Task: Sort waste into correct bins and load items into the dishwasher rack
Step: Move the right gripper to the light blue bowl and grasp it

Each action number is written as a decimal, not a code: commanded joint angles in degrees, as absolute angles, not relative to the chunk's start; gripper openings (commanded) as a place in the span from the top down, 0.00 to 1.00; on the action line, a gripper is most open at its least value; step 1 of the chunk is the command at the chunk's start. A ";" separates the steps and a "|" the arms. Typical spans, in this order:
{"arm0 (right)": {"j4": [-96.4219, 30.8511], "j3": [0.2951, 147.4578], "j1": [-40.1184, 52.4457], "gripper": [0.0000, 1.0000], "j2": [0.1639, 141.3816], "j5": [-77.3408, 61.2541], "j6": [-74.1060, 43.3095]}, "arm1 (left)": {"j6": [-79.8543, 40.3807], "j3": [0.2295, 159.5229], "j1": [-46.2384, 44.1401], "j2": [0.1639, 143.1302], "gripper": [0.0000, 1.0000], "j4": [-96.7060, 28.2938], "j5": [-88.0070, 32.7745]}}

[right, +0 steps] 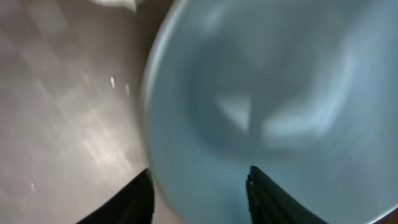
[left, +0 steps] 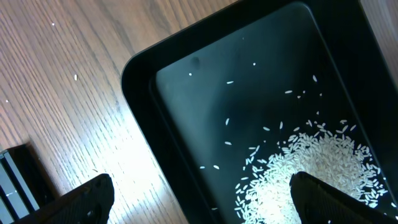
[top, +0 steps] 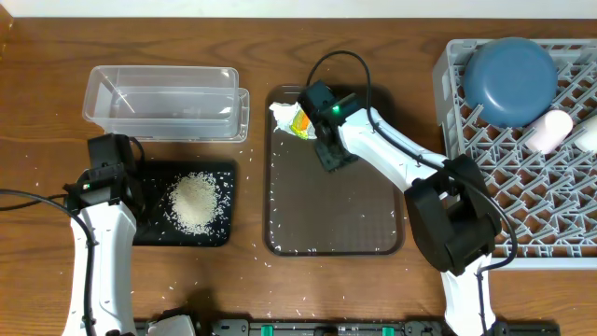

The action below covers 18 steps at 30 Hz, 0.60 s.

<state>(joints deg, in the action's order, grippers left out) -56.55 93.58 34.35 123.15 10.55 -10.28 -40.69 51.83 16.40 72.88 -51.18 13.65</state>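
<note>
Right pincer (right: pixel 199 173) is seen with its 2 fingers part-way apart, and the blurred rim of the light-blue bowl (right: pixel 267 81) is framed between them. 1 finger appears outside the wall and the other over the hollow, but whether the wall is pinched cannot be told. From overhead this pincer is found low over the far part of the brown tray (top: pixel 336 224), where the bowl cannot be made out beneath the wrist. The crumpled tissue (top: pixel 283 112) and the yellow-green wrapper (top: pixel 301 123) are seen just to its left, by the tray's far-left corner. Bare tray floor lies open on the pincer's near side, bounded by the raised rim. Well to its right the grey rack (top: pixel 485 187) is set, with the dark-blue dish (top: pixel 511 79), pink cup (top: pixel 548 131) and white cup (top: pixel 588 135) along its far side. Left pincer (left: pixel 202 177) is spread wide and nothing is held. The wall of the black tray (left: pixel 143 81) is straddled, 1 finger over the wooden table (left: pixel 68 62) and the other over the rice heap (left: pixel 311 174); contact cannot be judged. The clear tub (top: pixel 93 93) is placed just beyond this pincer, apart from the black tray.
</note>
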 commanded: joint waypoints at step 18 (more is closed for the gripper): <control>-57.98 93.71 34.48 0.68 118.21 2.11 -10.90 | -41.23 51.96 16.60 73.21 0.07 -51.37 13.93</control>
